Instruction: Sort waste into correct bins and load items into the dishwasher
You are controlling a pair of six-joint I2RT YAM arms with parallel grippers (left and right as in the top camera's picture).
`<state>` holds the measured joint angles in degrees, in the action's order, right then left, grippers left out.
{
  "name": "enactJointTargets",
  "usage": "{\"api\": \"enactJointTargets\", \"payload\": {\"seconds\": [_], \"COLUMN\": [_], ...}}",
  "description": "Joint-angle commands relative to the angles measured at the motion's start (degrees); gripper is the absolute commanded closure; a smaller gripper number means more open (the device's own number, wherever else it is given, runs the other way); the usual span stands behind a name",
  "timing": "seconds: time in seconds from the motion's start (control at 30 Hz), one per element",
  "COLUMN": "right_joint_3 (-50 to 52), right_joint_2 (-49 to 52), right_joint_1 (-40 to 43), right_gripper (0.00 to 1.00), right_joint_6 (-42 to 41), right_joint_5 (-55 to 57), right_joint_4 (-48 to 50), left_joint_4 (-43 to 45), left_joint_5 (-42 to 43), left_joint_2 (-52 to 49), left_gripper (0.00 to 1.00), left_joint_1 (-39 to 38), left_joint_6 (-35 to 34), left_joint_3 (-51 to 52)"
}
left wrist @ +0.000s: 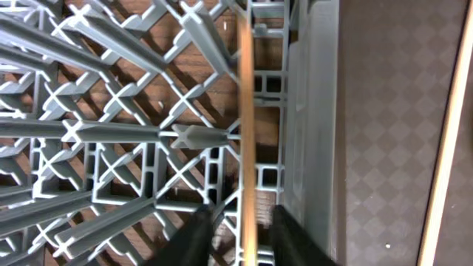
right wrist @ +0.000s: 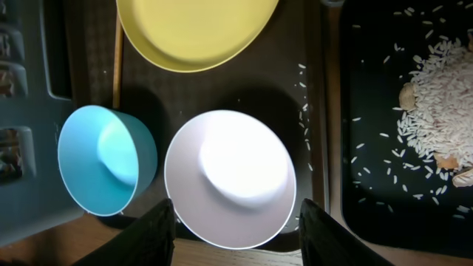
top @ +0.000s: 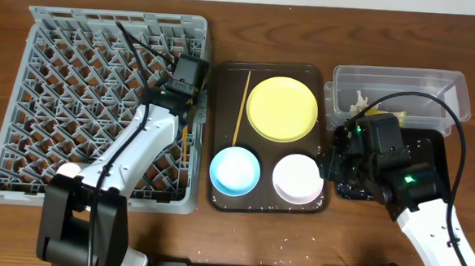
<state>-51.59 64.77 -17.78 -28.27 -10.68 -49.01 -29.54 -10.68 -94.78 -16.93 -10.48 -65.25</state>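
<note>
From above, our left gripper [top: 191,118] sits at the rack's [top: 117,17] right edge; left wrist, jaws slightly apart around the chopstick [left wrist: 247,133] lying there, so lift straight; right wrist, right gripper [right wrist: 235,213] half open short of the pale bowl [right wrist: 229,170], so move in before closing.

Mock kitchen on robot test bench: dish rack [top: 61,75], serving tray [top: 224,83], wooden table [top: 308,23], robot arms [top: 139,144].

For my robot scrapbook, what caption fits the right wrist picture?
Open right gripper facing the pale bowl, blue bowl and yellow plate nearby, rice in the black tray.
</note>
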Motion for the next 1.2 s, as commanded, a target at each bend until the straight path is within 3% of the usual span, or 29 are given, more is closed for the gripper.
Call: {"api": "enactJointTargets", "payload": {"seconds": [0.0, 0.2, 0.37, 0.5, 0.73, 1.03, 1.1, 1.17], "right_joint_3": [-0.26, -0.26, -0.26, -0.26, -0.26, -0.26, -0.26, -0.26], "right_joint_2": [0.11, 0.11, 0.11, 0.11, 0.11, 0.11, 0.11, 0.11], "right_joint_1": [0.9, 0.9, 0.9, 0.9, 0.9, 0.9, 0.9, 0.9], "right_gripper": [0.5, 0.49, 0.48, 0.48, 0.46, 0.47, 0.47, 0.47], "right_joint_6": [-0.39, -0.39, -0.39, -0.39, -0.39, -0.39, -0.39, -0.39], "right_joint_5": [-0.31, -0.31, -0.28, -0.28, -0.26, -0.26, -0.26, -0.26], "right_joint_4": [-0.07, -0.07, 0.17, 0.15, 0.57, 0.63, 0.61, 0.61], "left_joint_4": [-0.28, 2.93, 4.76, 6.54, 9.57, 11.06, 11.02, 11.17], "left_joint_5": [1.38, 19.06, 16.09, 9.73, 11.98, 12.22, 12.22, 12.17], "left_joint_2": [3.28, 11.74, 9.4, -0.09, -13.79, -18.21, -19.12, -19.71], "left_gripper": [0.66, 0.62, 0.61, 0.61, 0.62, 0.62, 0.64, 0.74], "left_joint_1": [0.13, -1.97, -6.75, -9.42, -9.64, -9.9, -9.9, -9.9], "left_joint_6": [0.13, 0.13, 2.34, 3.23, 3.15, 2.95, 2.91, 2.93], "left_joint_3": [0.11, -1.38, -1.36, -1.36, -1.36, -1.36, -1.36, -1.36]}}
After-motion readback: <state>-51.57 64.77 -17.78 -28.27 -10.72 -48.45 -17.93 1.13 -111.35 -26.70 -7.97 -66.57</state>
